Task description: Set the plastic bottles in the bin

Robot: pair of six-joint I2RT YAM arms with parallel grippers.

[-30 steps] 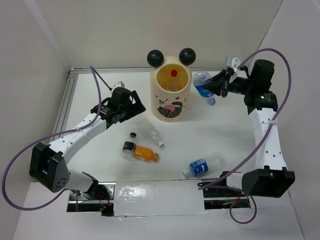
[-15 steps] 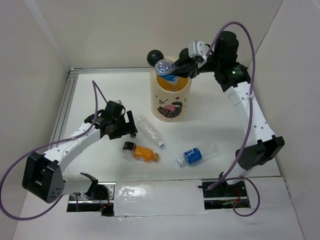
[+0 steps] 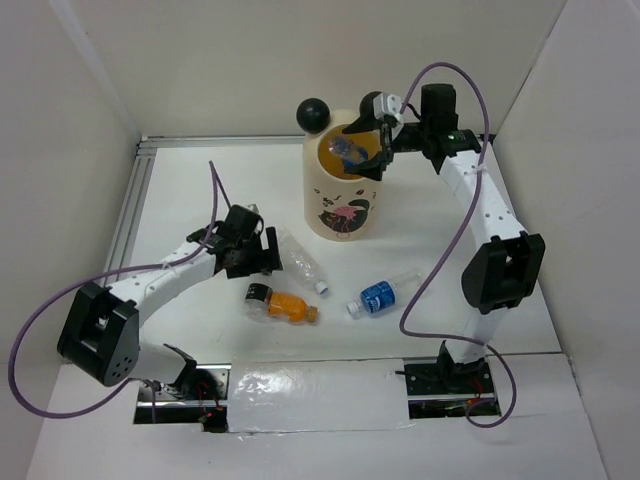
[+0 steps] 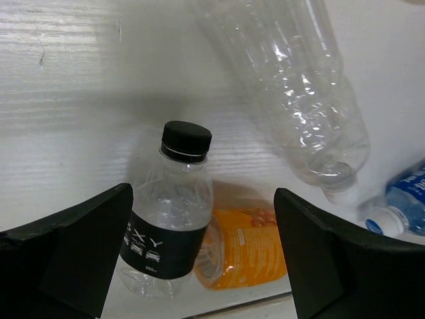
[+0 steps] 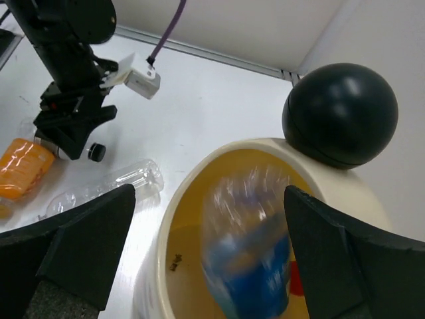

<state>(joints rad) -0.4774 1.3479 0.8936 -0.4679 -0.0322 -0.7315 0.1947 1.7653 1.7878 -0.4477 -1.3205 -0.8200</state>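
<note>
White desk point(image 3: 450, 250): right hand point(image 3: 369, 150) spread above the bin point(image 3: 345, 210), blue-labelled bottle point(image 5: 249, 252) blurred inside; left hand point(image 3: 266, 255), likewise spread, risks knocking the black-labelled bottle point(image 4: 169, 226) away.

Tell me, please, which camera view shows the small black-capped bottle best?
The left wrist view: the black-capped bottle appears close up, its cap and black label sharp, right beside the orange bottle. The top external view shows it only as a small shape without detail. The right wrist view does not show it clearly.
</note>
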